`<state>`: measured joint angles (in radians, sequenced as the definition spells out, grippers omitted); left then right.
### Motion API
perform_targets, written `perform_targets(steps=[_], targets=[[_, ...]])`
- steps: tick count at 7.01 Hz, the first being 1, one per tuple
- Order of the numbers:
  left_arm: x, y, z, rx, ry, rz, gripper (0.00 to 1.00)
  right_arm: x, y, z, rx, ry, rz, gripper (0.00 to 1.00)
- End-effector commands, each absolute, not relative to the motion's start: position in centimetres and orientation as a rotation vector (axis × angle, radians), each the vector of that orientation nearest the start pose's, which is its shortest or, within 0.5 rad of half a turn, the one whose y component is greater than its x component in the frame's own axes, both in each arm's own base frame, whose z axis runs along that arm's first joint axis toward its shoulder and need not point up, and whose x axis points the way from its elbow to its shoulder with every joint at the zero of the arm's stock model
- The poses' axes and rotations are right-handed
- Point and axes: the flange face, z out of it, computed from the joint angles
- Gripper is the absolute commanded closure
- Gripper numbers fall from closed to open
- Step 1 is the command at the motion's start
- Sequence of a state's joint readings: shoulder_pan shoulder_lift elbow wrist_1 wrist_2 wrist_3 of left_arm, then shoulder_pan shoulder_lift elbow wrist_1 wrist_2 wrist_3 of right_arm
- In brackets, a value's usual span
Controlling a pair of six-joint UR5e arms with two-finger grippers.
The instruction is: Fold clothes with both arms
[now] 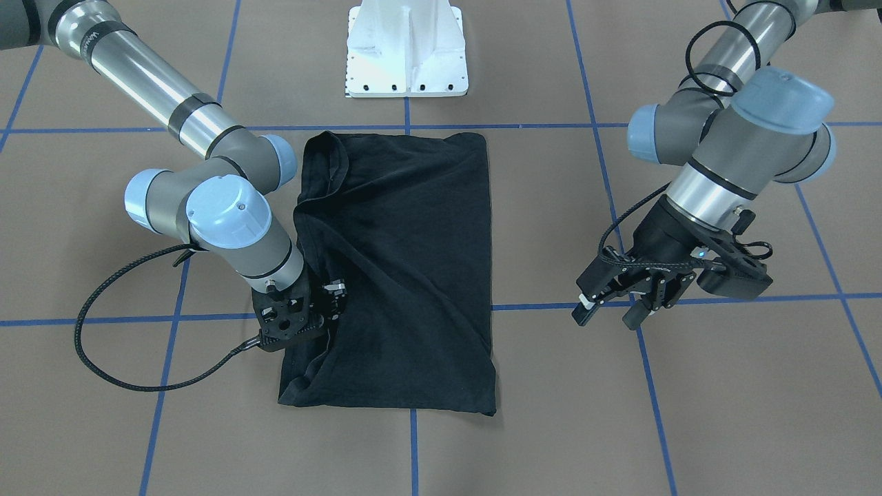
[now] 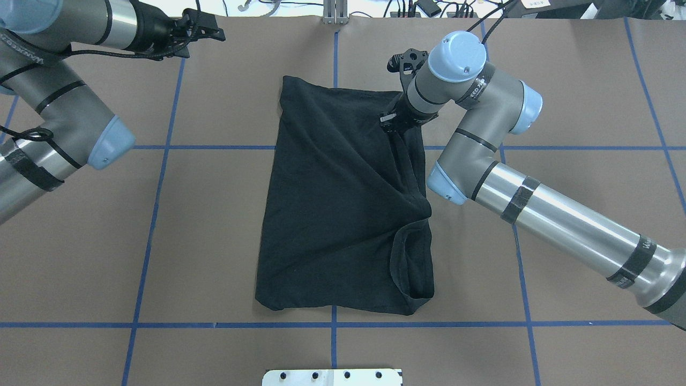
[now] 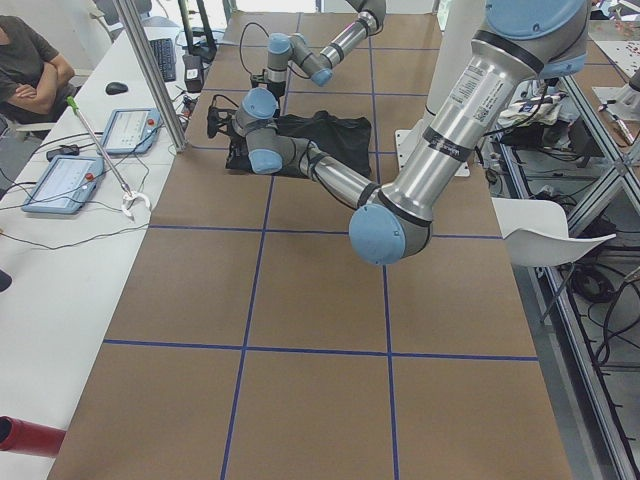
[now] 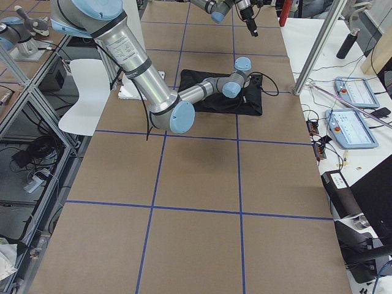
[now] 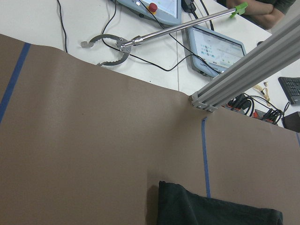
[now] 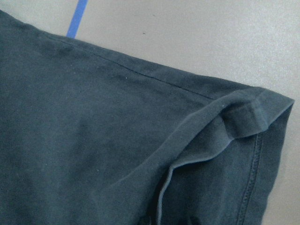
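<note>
The black T-shirt (image 1: pixel 406 262) (image 2: pixel 332 214) lies on the brown table, folded into a long rectangle, with a sleeve opening (image 2: pixel 410 262) showing at the end near the robot. My right gripper (image 1: pixel 331 303) (image 2: pixel 391 120) sits on the shirt's side edge. It is closing on the fabric, and a raised crease runs from it toward the sleeve. The right wrist view is filled with the shirt (image 6: pixel 93 140) and a turned-over hem. My left gripper (image 1: pixel 612 313) (image 2: pixel 211 35) hangs open above bare table, well apart from the shirt. A corner of the shirt (image 5: pixel 197 208) shows in the left wrist view.
A white bolted base plate (image 1: pixel 406 48) (image 2: pixel 332 377) stands at the robot's side of the table. Past the far table edge are an aluminium post (image 5: pixel 243 79), control tablets (image 5: pixel 215 49) and a metal grabber tool (image 5: pixel 140 40). A person (image 3: pixel 30 60) sits there.
</note>
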<state>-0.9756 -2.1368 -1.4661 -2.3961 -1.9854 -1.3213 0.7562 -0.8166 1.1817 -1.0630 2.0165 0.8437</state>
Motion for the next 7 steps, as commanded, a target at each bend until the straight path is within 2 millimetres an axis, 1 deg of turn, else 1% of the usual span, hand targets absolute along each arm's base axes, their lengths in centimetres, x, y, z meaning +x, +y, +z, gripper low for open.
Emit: perform_targets(steps=[1,2,3,4,5,7], targets=[[30.8,-62.9,27.6,0.442,1.244,-0.357,0.01,-51.3,-60.8,31.5,0.268,-0.913,-0.168,1.00],[30.8,-62.9,27.6,0.442,1.244,-0.356,0.00,-51.1,-60.9,31.5,0.271,-0.914,-0.169,1.00],[30.9,-62.9,27.7,0.441,1.243,-0.358,0.01,-49.9,-61.8,31.2,0.268,-0.929,-0.171,1.00],[30.9,-62.9,27.5,0.442,1.245,-0.357,0.00,-48.1,-62.7,31.0,0.251,-0.957,-0.175,1.00],[30.9,-62.9,27.5,0.442,1.246,-0.355,0.00,-46.8,-62.8,31.7,0.227,-0.982,-0.195,1.00],[31.1,-62.9,27.6,0.439,1.244,-0.355,0.01,-44.1,-59.9,35.7,0.209,-0.980,-0.194,1.00]])
